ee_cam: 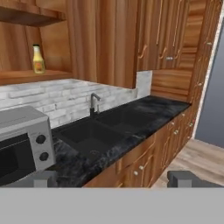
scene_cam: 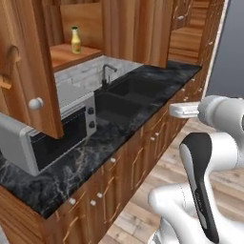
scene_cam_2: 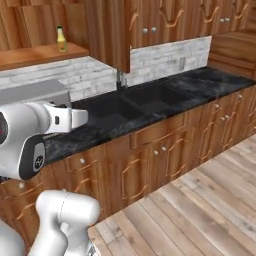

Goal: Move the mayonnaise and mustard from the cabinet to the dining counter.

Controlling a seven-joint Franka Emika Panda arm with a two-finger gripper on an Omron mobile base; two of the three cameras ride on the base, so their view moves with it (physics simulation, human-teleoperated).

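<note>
The mustard, a slim yellow bottle with a light cap, stands upright on the lower shelf of the open cabinet. The cabinet's door with its round silver knob hangs open at the left. My gripper is open, its two dark fingertips wide apart with nothing between them. It hangs well back from the shelf, out over the counter's edge, and points toward the wall. The mayonnaise and the dining counter are out of view.
A grey microwave sits on the black marble kitchen counter below the shelf. To its right lie a black double sink and a faucet. Wooden floor stretches to the right.
</note>
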